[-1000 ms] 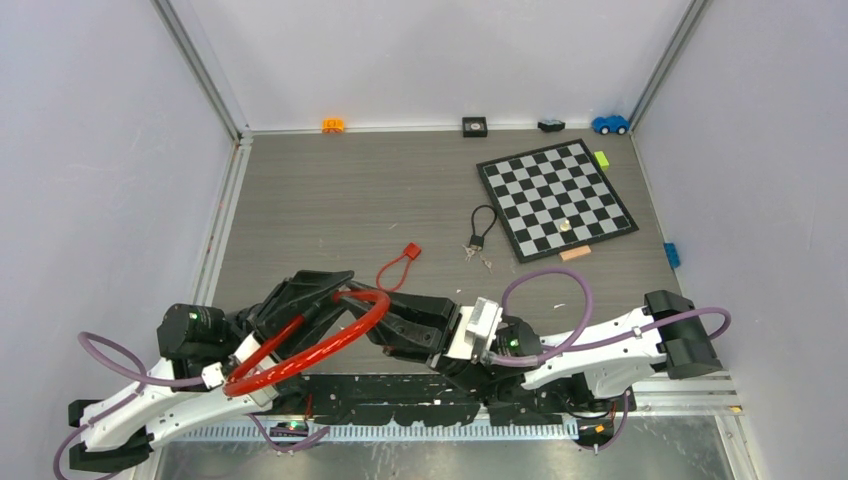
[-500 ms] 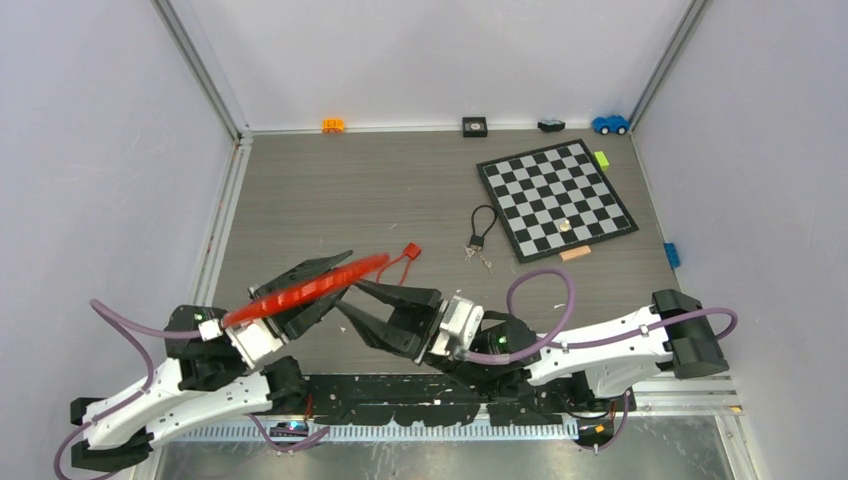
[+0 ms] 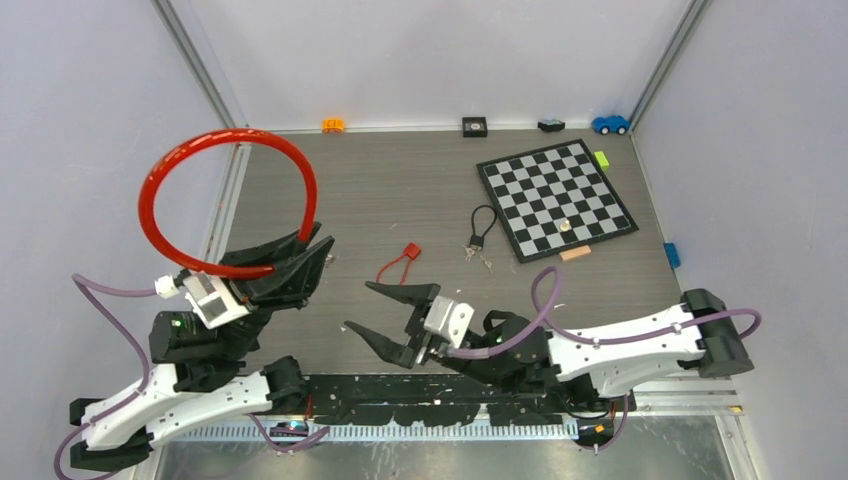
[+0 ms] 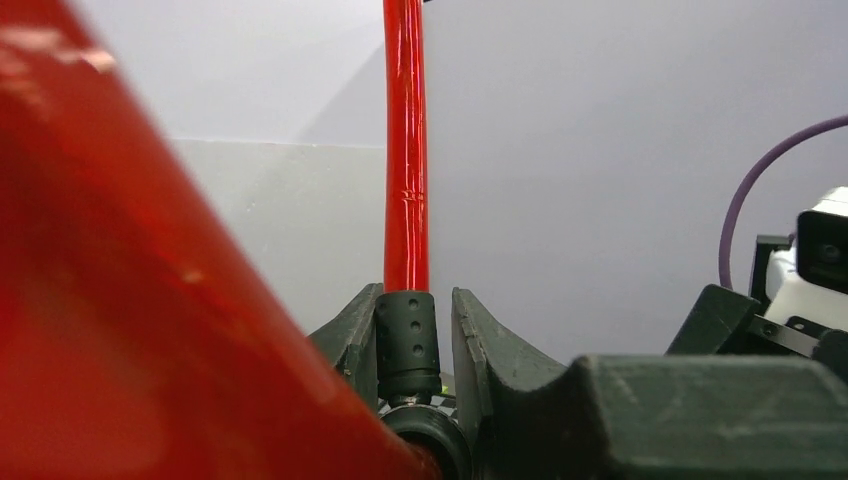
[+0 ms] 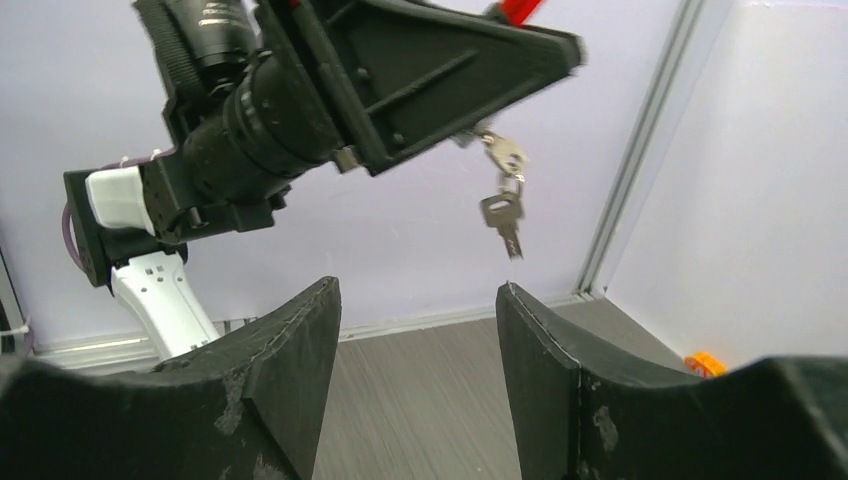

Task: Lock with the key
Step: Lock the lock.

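The key [image 5: 500, 213] hangs just under the red lock [image 3: 228, 136], which the left jaws squeeze tight and hold up high. The right jaws, wide apart and empty, sit below the lock. A dangling key may swing, so they could miss it.

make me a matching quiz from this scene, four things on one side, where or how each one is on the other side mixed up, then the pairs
Things:
1. red cable lock
2. right gripper
3. keys
4. blue toy car

States and places:
a. open, holding nothing
b. at the far right corner of the table
c. hanging below the left gripper
d. held up in the left gripper, loop in the air

Pairs: 1-d, 2-a, 3-c, 4-b
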